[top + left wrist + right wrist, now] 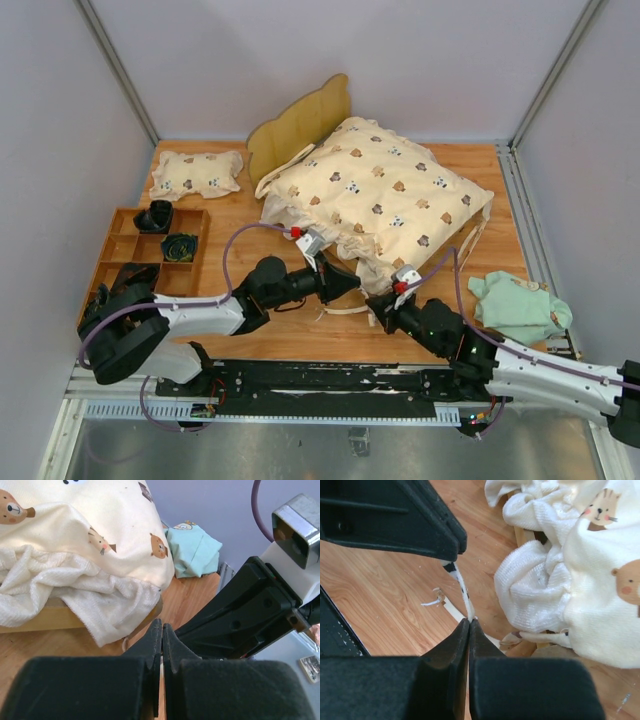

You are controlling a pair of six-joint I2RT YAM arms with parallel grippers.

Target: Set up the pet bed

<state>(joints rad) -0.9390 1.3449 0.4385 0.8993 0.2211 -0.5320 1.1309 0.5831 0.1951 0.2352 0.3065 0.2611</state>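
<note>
Well to the left of the left end effector (161,627) sits a wooden tray (120,250), with a small pillow (197,172) beyond it. That end effector is closed, pinching one end of a thin tie (462,587). Just ahead of both end effectors, the pet bed (300,125) rests on the bench (300,330) under a bear-print quilt (385,195). The right end effector (469,621), nearly tip to tip with the left, is clamped on the tie's other end. A green garment (518,303) lies to its right.

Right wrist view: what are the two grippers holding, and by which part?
Both pinch one thin cream tie: the right gripper with its fingertips, the left gripper farther along it, with a short stretch taut between them.
</note>
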